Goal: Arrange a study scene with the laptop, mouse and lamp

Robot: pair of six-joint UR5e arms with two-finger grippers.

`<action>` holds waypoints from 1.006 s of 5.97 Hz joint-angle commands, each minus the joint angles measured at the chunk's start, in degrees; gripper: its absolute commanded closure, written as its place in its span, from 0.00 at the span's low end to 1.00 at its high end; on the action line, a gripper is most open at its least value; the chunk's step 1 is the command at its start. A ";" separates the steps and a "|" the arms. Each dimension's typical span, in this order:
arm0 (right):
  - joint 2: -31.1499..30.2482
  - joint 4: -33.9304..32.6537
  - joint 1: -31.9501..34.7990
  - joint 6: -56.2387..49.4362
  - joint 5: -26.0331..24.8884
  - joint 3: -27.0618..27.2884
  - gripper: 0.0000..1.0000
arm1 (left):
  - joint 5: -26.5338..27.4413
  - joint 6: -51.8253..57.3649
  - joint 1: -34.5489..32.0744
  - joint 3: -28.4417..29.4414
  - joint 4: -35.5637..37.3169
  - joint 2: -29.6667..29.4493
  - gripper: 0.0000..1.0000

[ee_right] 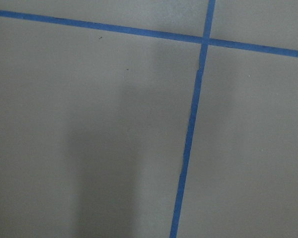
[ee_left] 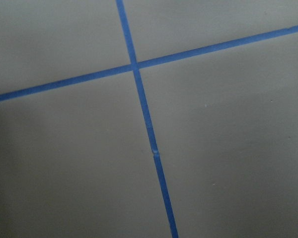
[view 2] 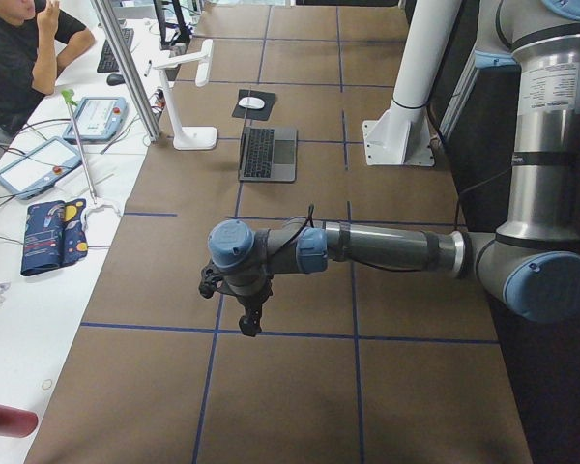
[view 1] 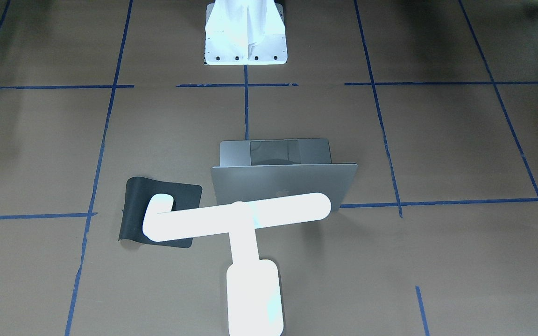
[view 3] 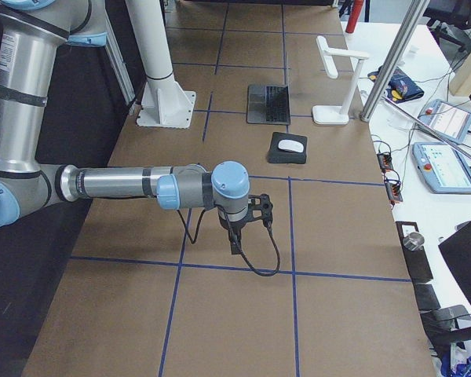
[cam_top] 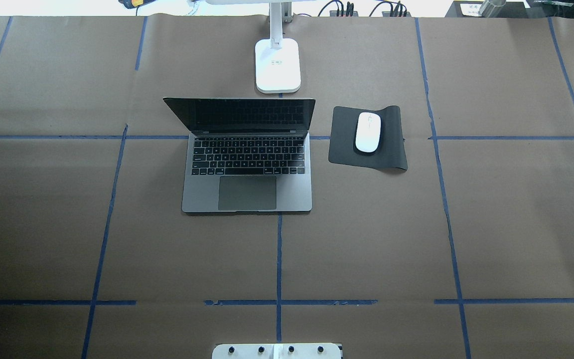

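Front-facing view: laptop (view 1: 292, 184) open, matte grey metal lid and logo toward camera. Lamp (view 1: 250, 219) glowing white, T-shaped; its rounded bar head overlaps the lid's lower edge and hides part of the thin black mat (view 1: 131, 205) beside the laptop.

Overhead view: laptop on brown paper (cam_top: 466, 224) gridded with blue tape; dark keys, large trackpad. Lamp base just behind its screen. Mouse (cam_top: 367, 132), smooth white oval, on the mat just right of the laptop; the mat's outer edge curls.

Side views: left gripper (view 2: 249, 319) and right gripper (view 3: 235, 242) hang well apart from the laptop; both are wide open.

Wrist views: paper, tape only.
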 commanded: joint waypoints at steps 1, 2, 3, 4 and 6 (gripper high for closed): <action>-0.71 -0.26 -1.49 -1.33 -7.24 -0.25 0.00 | -0.01 -0.11 0.38 1.09 -0.19 -0.20 0.00; -0.89 -0.35 -1.68 -1.68 -7.04 -1.12 0.00 | 0.42 -0.02 0.38 1.00 -0.10 -0.54 0.00; -1.50 -0.09 -1.68 -2.29 -6.34 -2.17 0.00 | 0.25 -0.11 0.38 0.82 -0.10 -0.46 0.00; -1.33 0.17 -1.76 -2.47 -1.46 -2.96 0.00 | 0.60 -0.11 0.38 0.64 -0.01 -0.37 0.00; -1.07 0.18 -1.77 -2.57 -0.44 -3.14 0.00 | 0.07 0.33 0.38 0.13 -4.28 0.51 0.00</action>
